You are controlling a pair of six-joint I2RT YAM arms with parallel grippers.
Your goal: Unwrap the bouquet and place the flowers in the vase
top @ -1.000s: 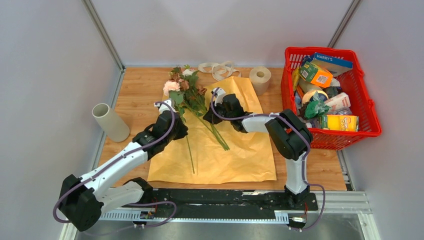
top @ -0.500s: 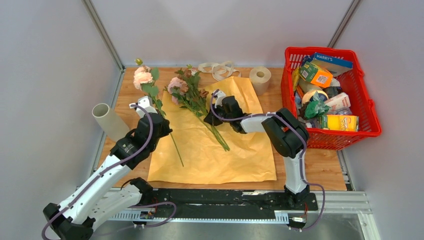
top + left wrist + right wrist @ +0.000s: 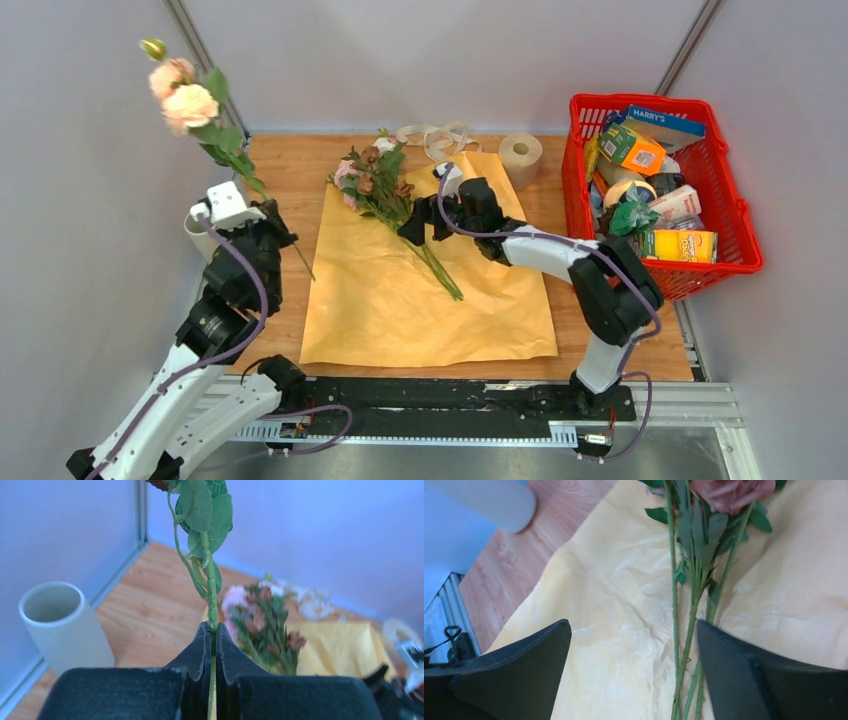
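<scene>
My left gripper (image 3: 270,213) is shut on the green stem of a pink flower (image 3: 186,100) and holds it up in the air at the left, blooms high. In the left wrist view the stem (image 3: 212,587) runs up from between the closed jaws of the left gripper (image 3: 213,628), and the beige vase (image 3: 65,625) stands upright just to the left. In the top view the arm hides most of the vase (image 3: 195,228). The other flowers (image 3: 375,182) lie on the yellow paper (image 3: 400,300). My right gripper (image 3: 425,218) is open over their stems (image 3: 684,645).
A beige ribbon (image 3: 435,138) and a toilet paper roll (image 3: 520,155) lie at the back of the wooden table. A red basket (image 3: 740,225) full of groceries stands at the right. Grey walls close in the left side and the back.
The left arm has lifted the pink flower off the paper and swung it up and left to the vase. The right gripper has opened, letting go of the stems on the paper.
</scene>
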